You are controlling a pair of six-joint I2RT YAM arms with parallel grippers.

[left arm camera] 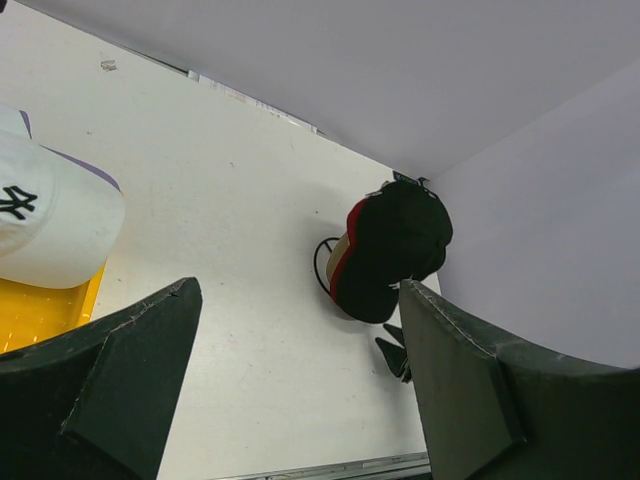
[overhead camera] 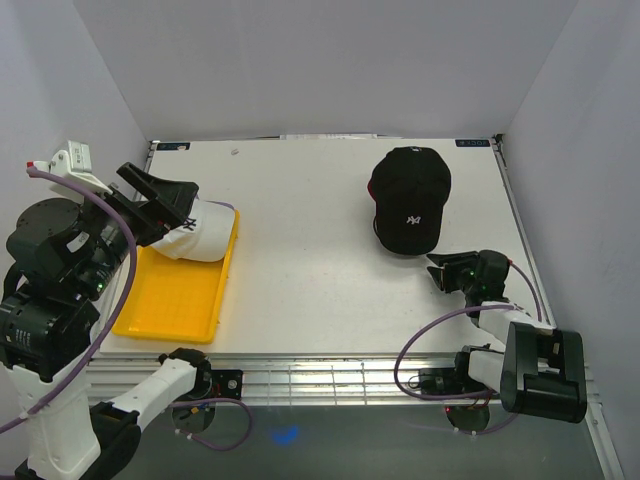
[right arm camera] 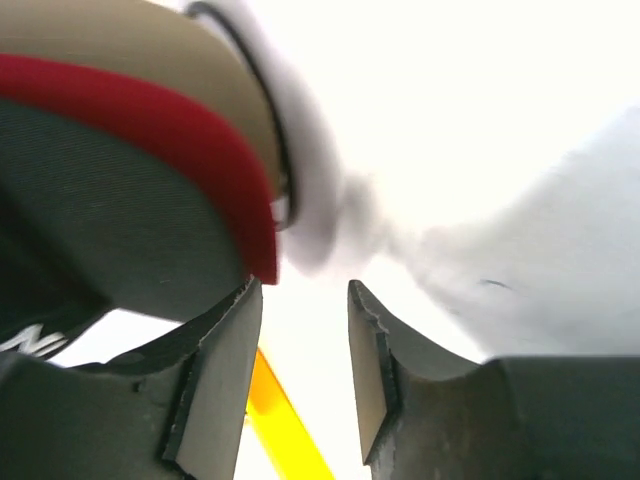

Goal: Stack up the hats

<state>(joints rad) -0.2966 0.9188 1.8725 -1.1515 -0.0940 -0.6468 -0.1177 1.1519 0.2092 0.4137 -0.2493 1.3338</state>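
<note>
Hats lie in two piles, black hat point(overhead camera: 412, 190) over red hat point(right arm camera: 130, 108) at right, white hat point(overhead camera: 200, 232) on yellow tray point(overhead camera: 170, 295); left gripper point(left arm camera: 300, 385) wide, right gripper point(right arm camera: 300, 370) half-open, jaws empty, so merging piles probably needs a brim grasp.

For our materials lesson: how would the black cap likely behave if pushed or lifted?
The black cap looks like cloth: probably light, its crown easily dented. It sits over a red cap, so a push might slide it off.
</note>
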